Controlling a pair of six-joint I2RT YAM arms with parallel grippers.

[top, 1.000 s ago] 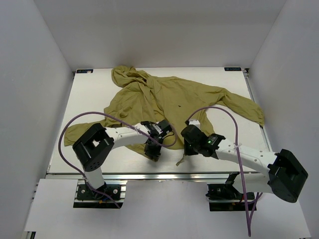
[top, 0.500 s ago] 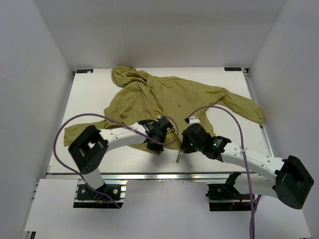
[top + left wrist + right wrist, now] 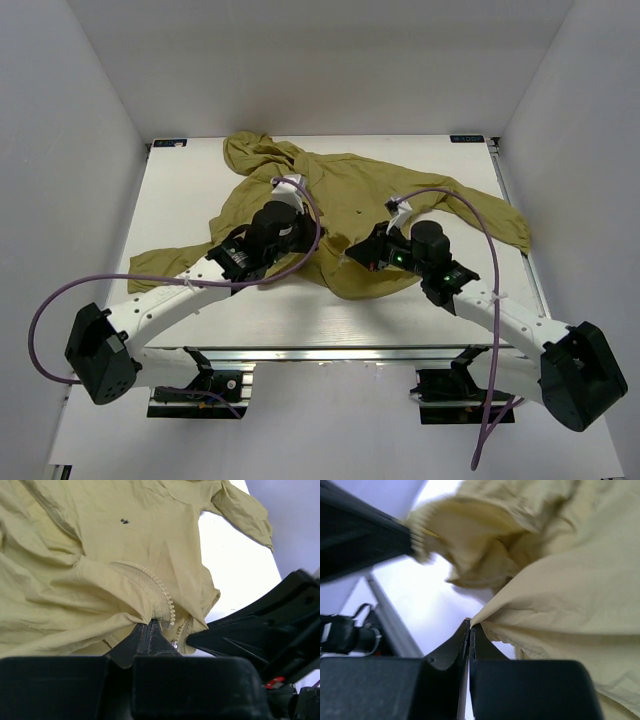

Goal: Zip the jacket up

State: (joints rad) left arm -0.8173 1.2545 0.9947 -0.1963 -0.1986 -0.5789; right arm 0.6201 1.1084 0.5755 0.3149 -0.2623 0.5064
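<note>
Jaws of left gripper [image 3: 150, 626] clenched on jacket [image 3: 100, 540] zipper edge, right gripper [image 3: 470, 624] pinching hem

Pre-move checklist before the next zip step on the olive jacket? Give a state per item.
1. Left gripper shut on the thin olive-yellow hooded jacket beside the zipper teeth: ok.
2. Right gripper shut on the jacket's edge: ok.
3. Slider seated on both rows of teeth: cannot tell.
4. Front panels flat and lined up: not ok, fabric is bunched between the grippers.
5. Sleeves resting on the white table: ok.
</note>
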